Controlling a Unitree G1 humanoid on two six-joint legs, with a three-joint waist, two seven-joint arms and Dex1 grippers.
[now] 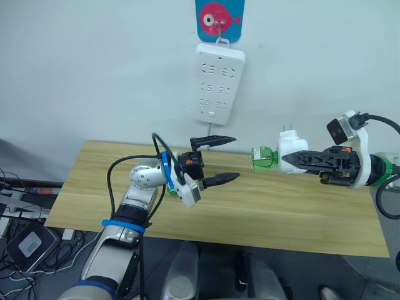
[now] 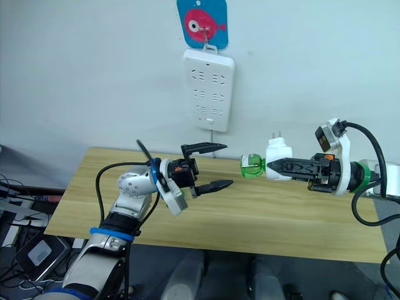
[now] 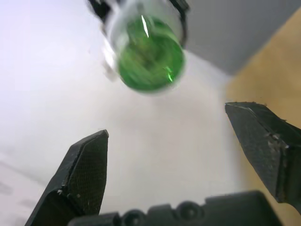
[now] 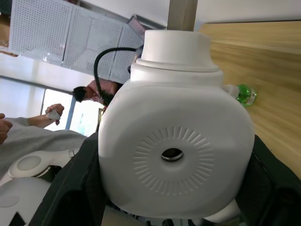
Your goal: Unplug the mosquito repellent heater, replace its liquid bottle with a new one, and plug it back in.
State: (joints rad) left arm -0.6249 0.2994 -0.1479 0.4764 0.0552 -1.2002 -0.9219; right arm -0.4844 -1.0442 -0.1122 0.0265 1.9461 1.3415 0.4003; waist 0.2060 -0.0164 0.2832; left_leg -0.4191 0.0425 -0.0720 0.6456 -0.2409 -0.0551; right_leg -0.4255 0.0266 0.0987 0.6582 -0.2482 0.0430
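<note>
My right gripper point(image 1: 289, 160) is shut on the white mosquito repellent heater point(image 1: 292, 150), holding it in the air above the table's right half, unplugged, with its two prongs pointing at the wall. A green liquid bottle point(image 1: 264, 159) sticks out of the heater toward my left gripper. My left gripper point(image 1: 236, 157) hovers open a short way left of that bottle, with nothing between its fingers point(image 3: 85, 175); the left wrist view shows the bottle's round base point(image 3: 149, 52) straight ahead. The heater's vented face point(image 4: 173, 155) is turned to the right wrist camera. A second green bottle point(image 4: 245, 94) lies on the table near my left arm.
A long white power strip point(image 1: 219, 81) hangs on the wall from a blue fish hook point(image 1: 219, 19), above the back edge of the wooden table point(image 1: 262, 219). Cables and boxes lie on the floor at the left point(image 1: 28, 240). A person point(image 4: 89, 96) is visible in the background.
</note>
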